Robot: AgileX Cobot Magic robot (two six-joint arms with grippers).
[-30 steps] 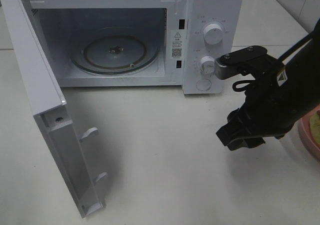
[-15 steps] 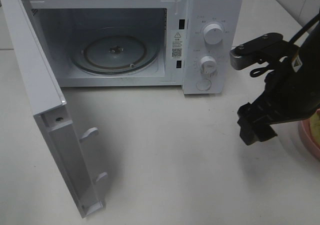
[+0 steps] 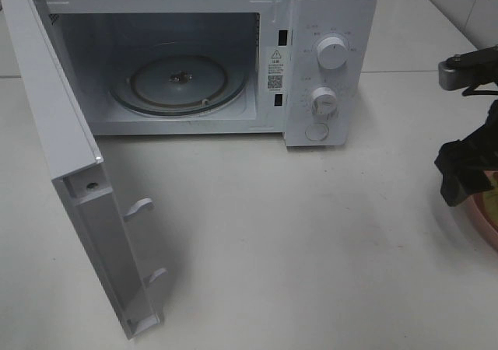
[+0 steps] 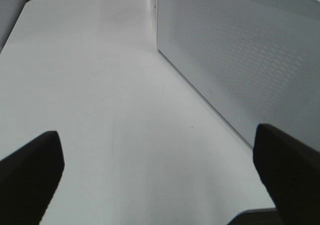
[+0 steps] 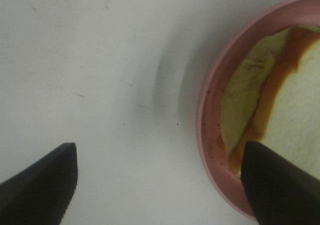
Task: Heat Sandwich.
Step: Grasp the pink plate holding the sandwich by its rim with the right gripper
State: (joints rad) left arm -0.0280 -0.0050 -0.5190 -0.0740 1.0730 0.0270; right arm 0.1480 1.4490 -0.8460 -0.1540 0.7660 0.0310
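Note:
The sandwich (image 5: 296,116), pale toasted bread with a brown crust and yellow-green filling, lies on a round pink plate (image 5: 209,150). My right gripper (image 5: 160,185) hangs just above the plate's rim with its jaws open; one fingertip (image 5: 277,185) is over the plate, the other over bare table. Nothing is between them. In the high view this gripper (image 3: 457,187) is at the far right edge, beside the plate (image 3: 487,224). The white microwave (image 3: 331,15) stands with its door (image 3: 70,163) swung wide and its glass turntable (image 3: 179,82) bare. My left gripper (image 4: 160,185) is open and empty over the table.
The open door juts toward the front left of the white table (image 3: 264,233). Its perforated outer face (image 4: 240,60) stands close beside my left gripper. Two knobs (image 3: 332,53) and a round button sit on the microwave's control panel.
My right arm has swung rightward from in front of the microwave's control panel to the pink plate at the table's right edge. The left gripper has stayed put.

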